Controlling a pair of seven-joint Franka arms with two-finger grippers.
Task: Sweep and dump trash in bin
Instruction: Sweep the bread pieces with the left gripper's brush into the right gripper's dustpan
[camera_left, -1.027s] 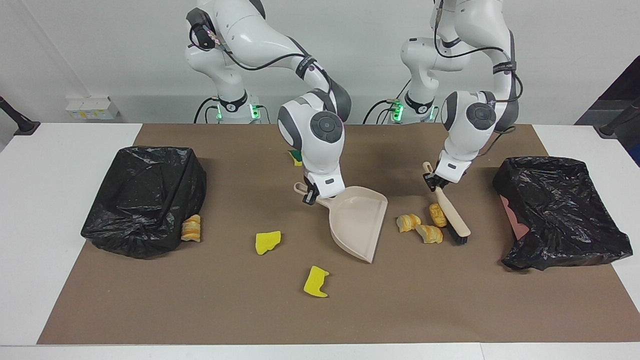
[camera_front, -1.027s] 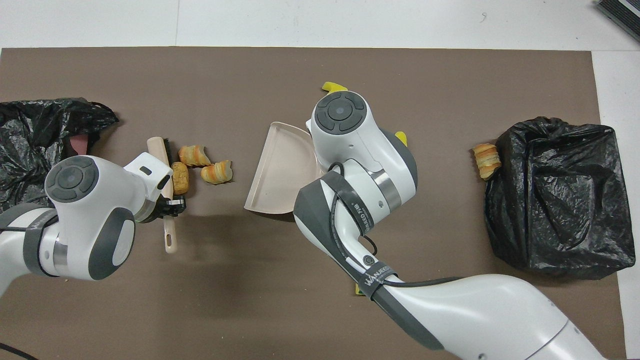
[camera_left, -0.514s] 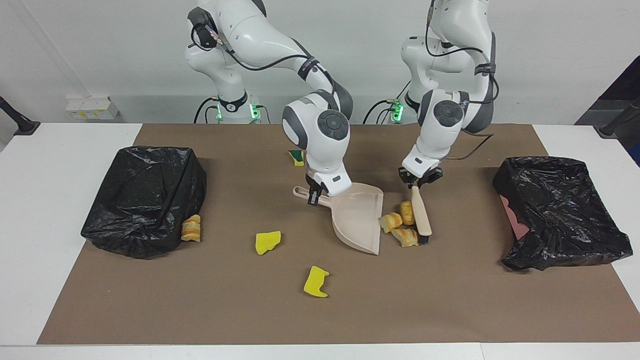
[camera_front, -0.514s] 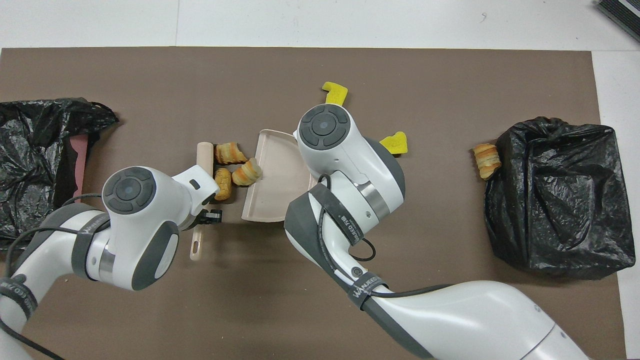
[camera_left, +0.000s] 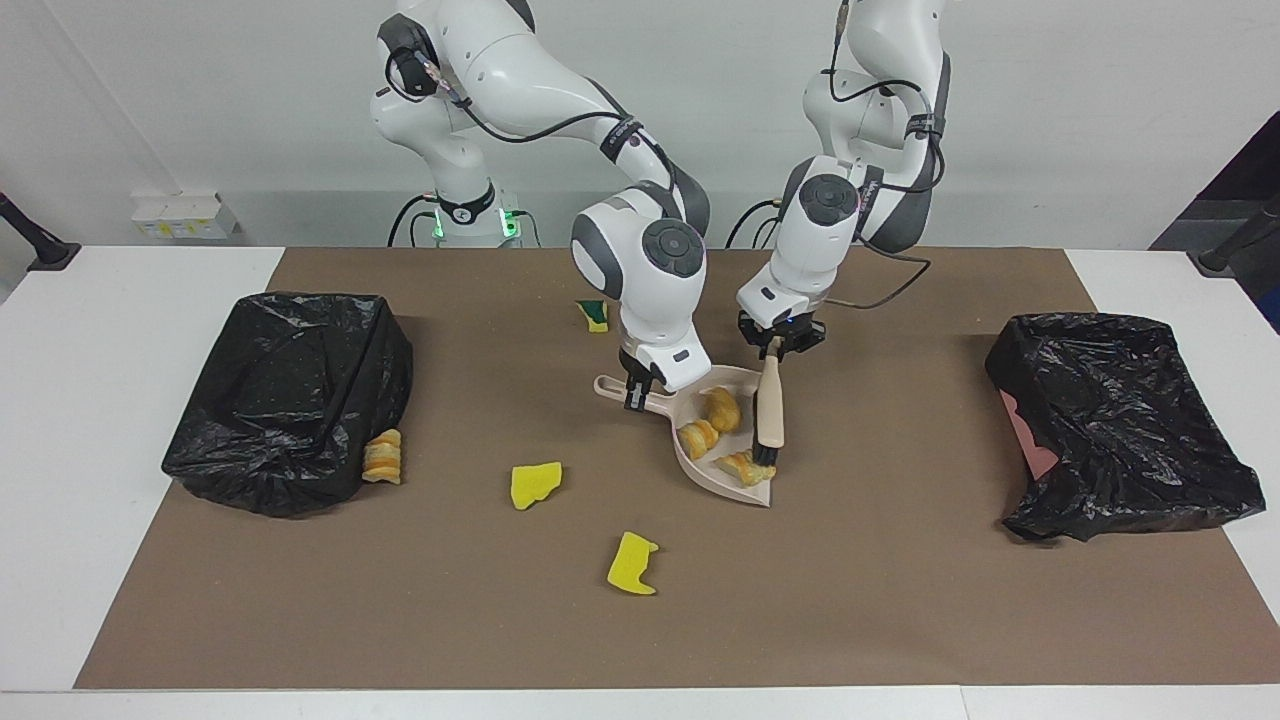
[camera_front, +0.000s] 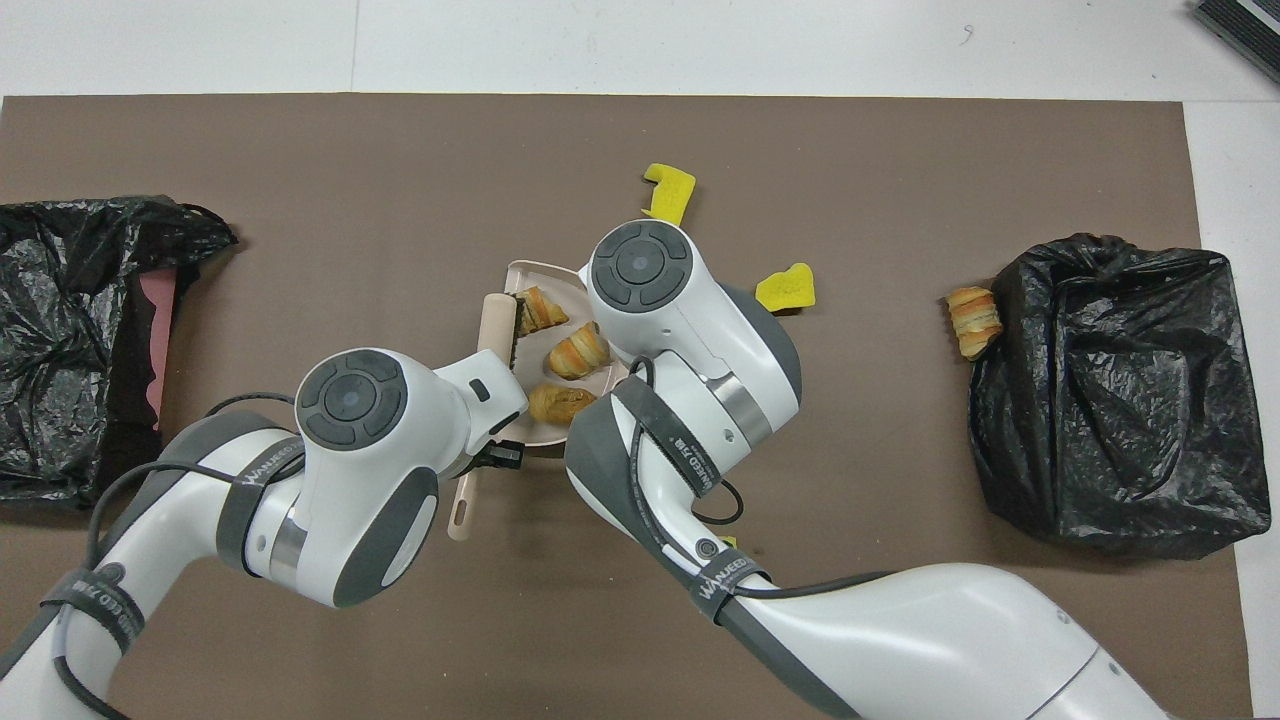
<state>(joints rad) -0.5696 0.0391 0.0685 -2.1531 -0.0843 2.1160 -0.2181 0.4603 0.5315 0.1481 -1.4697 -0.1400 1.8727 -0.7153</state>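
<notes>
The beige dustpan (camera_left: 705, 468) (camera_front: 530, 355) lies mid-mat, and my right gripper (camera_left: 632, 393) is shut on its handle. Three golden-brown trash pieces lie in the pan (camera_left: 722, 408) (camera_left: 697, 437) (camera_left: 745, 466). My left gripper (camera_left: 778, 343) (camera_front: 497, 456) is shut on the handle of the brush (camera_left: 769, 410) (camera_front: 495, 322), whose bristles rest at the pan's mouth. More trash lies on the mat: two yellow scraps (camera_left: 535, 484) (camera_left: 630, 563), a green-backed scrap (camera_left: 594, 314) nearer the robots, and a bread chunk (camera_left: 383, 456) against the black-lined bin (camera_left: 290, 395) at the right arm's end.
A second black-lined bin (camera_left: 1110, 420) (camera_front: 70, 330) stands at the left arm's end of the brown mat. White table borders the mat on three sides. In the overhead view the right arm's wrist hides the pan's handle.
The left arm swept the brush toward the right arm's end, pushing three bread pieces into the dustpan. The right gripper shifted the pan slightly to meet them.
</notes>
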